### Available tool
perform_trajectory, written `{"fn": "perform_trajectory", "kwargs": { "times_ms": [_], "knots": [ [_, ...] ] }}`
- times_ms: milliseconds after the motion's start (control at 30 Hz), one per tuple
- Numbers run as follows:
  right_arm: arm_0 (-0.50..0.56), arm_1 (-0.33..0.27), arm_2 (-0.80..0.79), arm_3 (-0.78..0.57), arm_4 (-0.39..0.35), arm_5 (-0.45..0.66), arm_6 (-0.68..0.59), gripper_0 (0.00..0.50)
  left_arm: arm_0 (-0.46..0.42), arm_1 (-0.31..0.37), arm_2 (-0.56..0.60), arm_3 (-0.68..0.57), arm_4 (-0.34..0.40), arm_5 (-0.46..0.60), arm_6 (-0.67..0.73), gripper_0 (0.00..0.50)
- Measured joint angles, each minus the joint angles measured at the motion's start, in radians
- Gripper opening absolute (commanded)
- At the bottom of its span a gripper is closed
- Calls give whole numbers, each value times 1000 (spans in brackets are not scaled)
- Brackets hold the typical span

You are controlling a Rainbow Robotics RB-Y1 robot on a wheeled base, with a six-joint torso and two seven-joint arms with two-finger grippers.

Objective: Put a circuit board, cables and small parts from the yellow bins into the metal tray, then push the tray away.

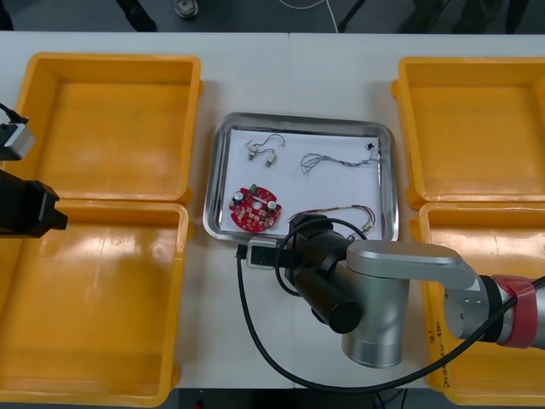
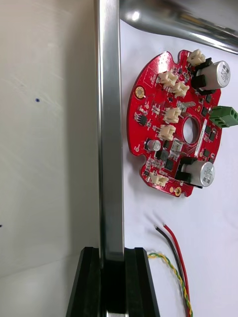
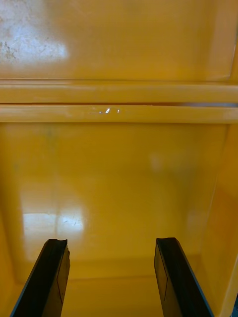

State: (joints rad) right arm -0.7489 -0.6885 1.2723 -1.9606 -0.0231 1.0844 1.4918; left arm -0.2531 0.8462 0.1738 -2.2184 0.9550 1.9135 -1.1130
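Your right gripper (image 2: 111, 257) is clenched on the near rim of the metal tray (image 1: 213, 183), mid-frame in the front view, which holds the red circuit board (image 1: 255, 207), cables (image 1: 328, 159) and small metal parts (image 1: 264, 153). The tray looks stiff and slick, its load light and loose, so push evenly from that rim. Your left gripper (image 3: 110, 245) hangs released over the bare yellow bins (image 1: 111, 94) at frame left.

Four bins (image 1: 111, 128) sit on the surface (image 1: 255, 68): two at 9 o'clock, two at 3 o'clock. One tray (image 1: 324, 183) lies between them. It holds one board (image 1: 254, 207) at 7 o'clock and two small metal parts (image 1: 271, 157) at 11 o'clock. It also holds two wires: a pale cable (image 1: 328, 159) at 1 o'clock and a red-and-yellow cable (image 1: 353, 210) at 5 o'clock.
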Motion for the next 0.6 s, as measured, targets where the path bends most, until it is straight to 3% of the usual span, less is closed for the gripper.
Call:
{"fn": "perform_trajectory", "kwargs": {
  "times_ms": [333, 600],
  "knots": [
    [-43, 0, -2, 44, 0, -6, 0, 0, 0, 0, 0, 0, 0, 0, 0, 500],
    [-67, 0, -2, 101, 15, -125, 0, 0, 0, 0, 0, 0, 0, 0, 0, 500]
  ]
}}
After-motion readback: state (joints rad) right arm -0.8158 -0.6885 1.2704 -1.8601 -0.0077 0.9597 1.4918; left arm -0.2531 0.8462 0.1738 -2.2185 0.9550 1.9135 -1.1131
